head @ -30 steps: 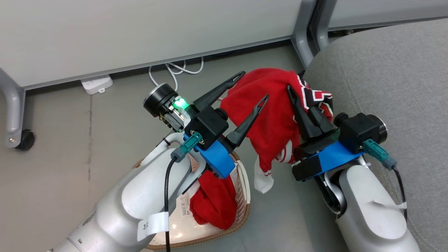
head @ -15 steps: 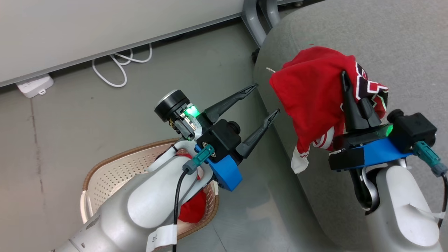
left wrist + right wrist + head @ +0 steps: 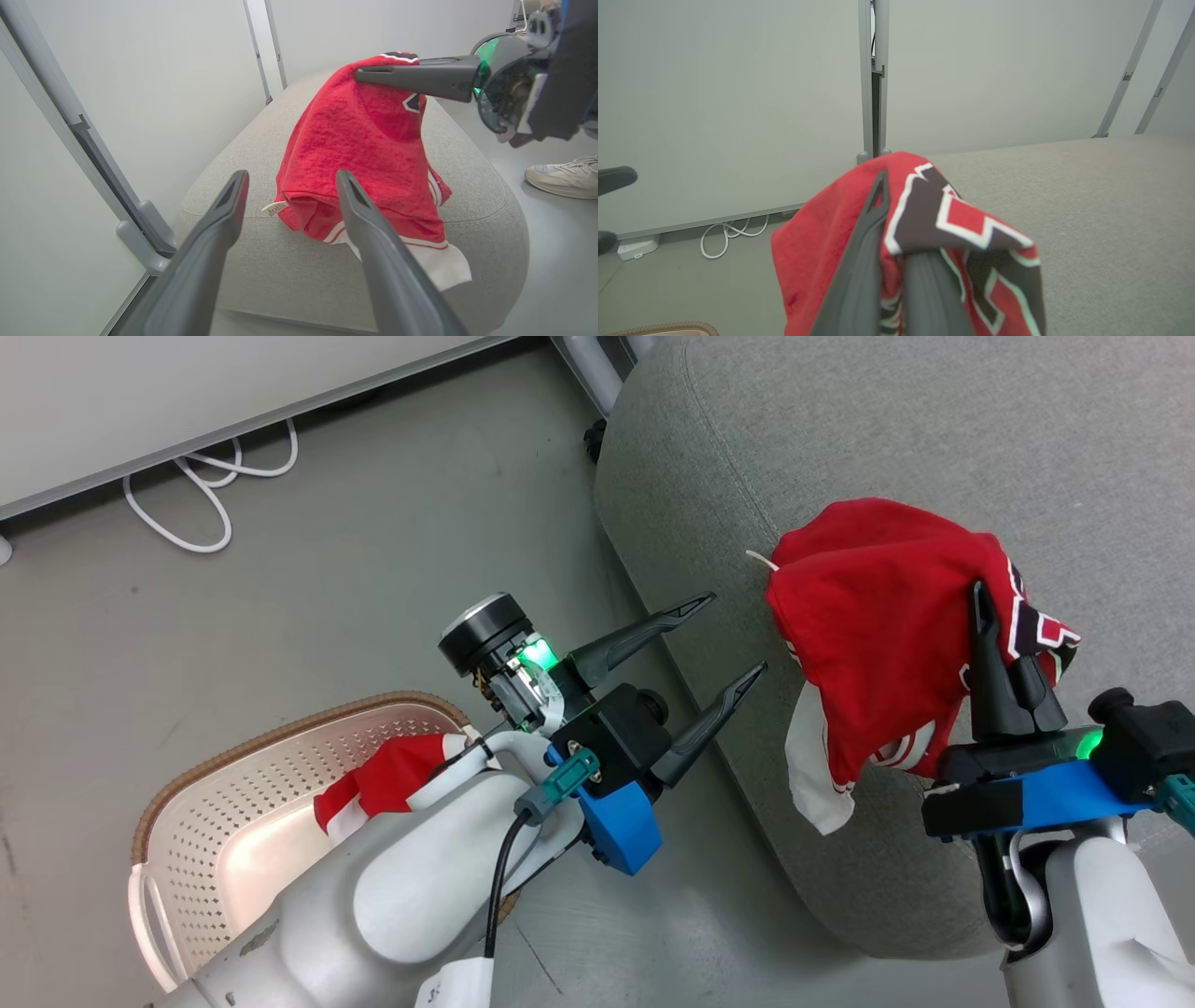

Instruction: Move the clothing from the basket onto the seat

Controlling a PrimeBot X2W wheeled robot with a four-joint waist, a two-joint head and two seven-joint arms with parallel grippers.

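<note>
- The right gripper (image 3: 980, 597) has its long dark jaws pinched tight on a red jersey (image 3: 868, 607), holding it up in a soft, lumpy bunch.
- The jersey cloth looks a bit fuzzy. It has black number shapes edged in white near the jaws and a white band at the hanging bottom.
- The jersey hangs over the rounded edge of the seat (image 3: 887, 429), a big grey cushion of rough woven cloth with a thin seam. Its lower folds may touch the cushion, but that is hard to tell.
- The left gripper (image 3: 738, 632) has its pointed jaws spread wide with nothing between them, just beside the seat.
- The other red garment (image 3: 387, 784), with a white stripe, lies in the basket (image 3: 215, 803), partly behind the left arm.
- The basket is oval, made of smooth cream plastic full of little round holes, with a brown braided-look rim. It sits on the flat grey floor (image 3: 327, 569).
- A white cable (image 3: 205, 476) curls in loops on the floor.
</note>
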